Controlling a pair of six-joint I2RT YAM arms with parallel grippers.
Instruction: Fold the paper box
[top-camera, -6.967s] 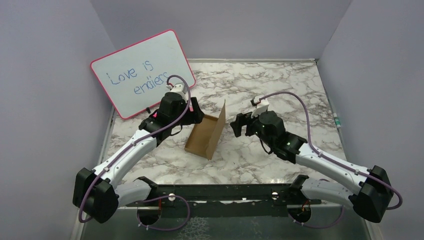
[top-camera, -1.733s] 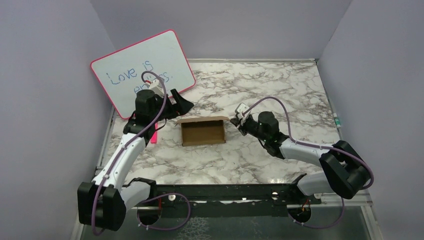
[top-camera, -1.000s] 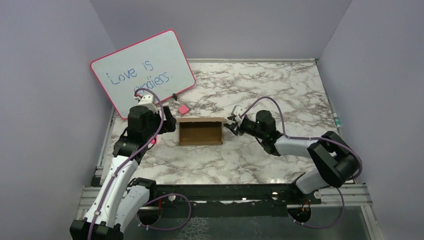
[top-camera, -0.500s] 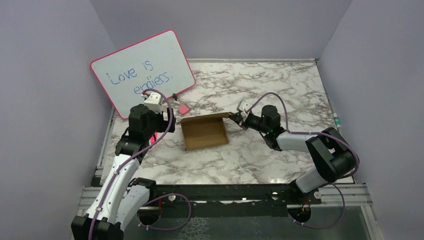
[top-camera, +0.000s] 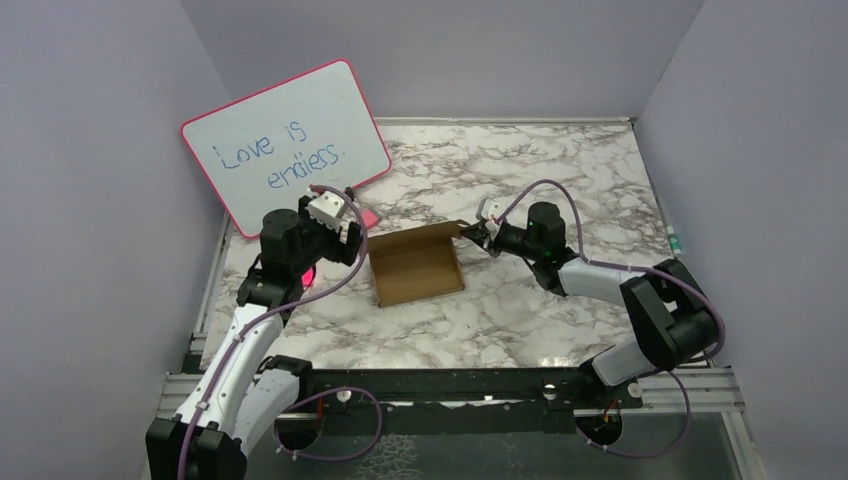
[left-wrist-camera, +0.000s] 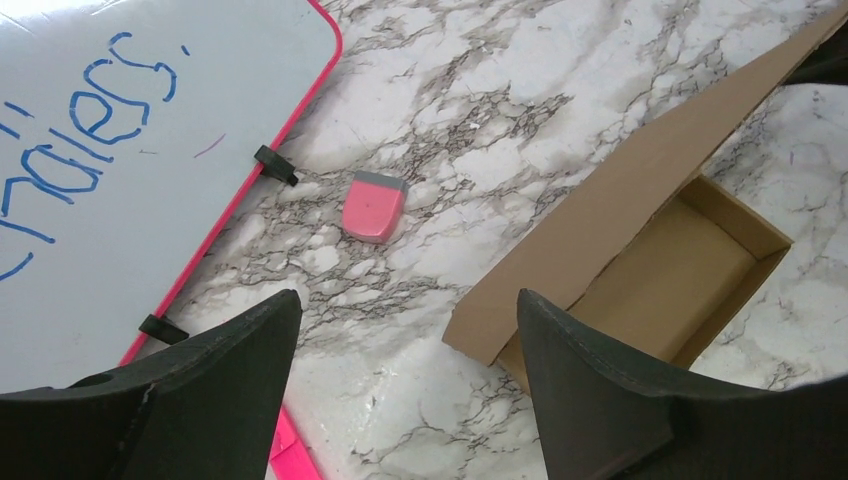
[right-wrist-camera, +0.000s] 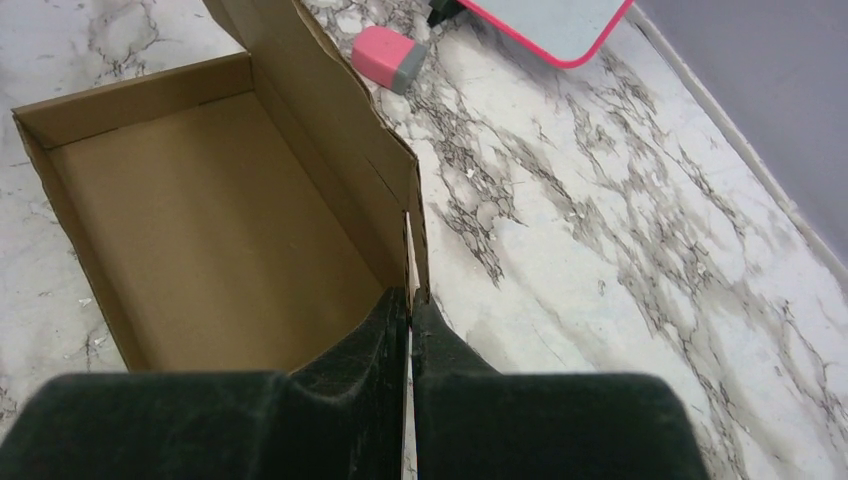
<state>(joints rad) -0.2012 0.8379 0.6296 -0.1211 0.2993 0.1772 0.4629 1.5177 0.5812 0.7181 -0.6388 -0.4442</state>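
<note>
On the marble table (top-camera: 560, 170), with the pink-framed whiteboard (top-camera: 285, 145) leaning at ten o'clock, the paper box (top-camera: 415, 272) lies open-topped at centre, its long axis roughly nine-to-three. The right gripper (right-wrist-camera: 410, 312) pinches its two-o'clock corner wall. The left gripper (left-wrist-camera: 405, 310) hovers at the box's ten o'clock, jaws spread and empty, near a pink eraser (left-wrist-camera: 373, 206).

1. The box (top-camera: 415, 268) sits open side up in the middle of the desk (top-camera: 560, 170).
2. The whiteboard (top-camera: 285, 135) stands at the far left, behind the box.
3. An eraser (left-wrist-camera: 373, 206) lies on the desk between whiteboard and box.
4. The left tool (top-camera: 348, 240) is just left of the box, and the right tool (top-camera: 470, 233) is at its far right corner.
</note>
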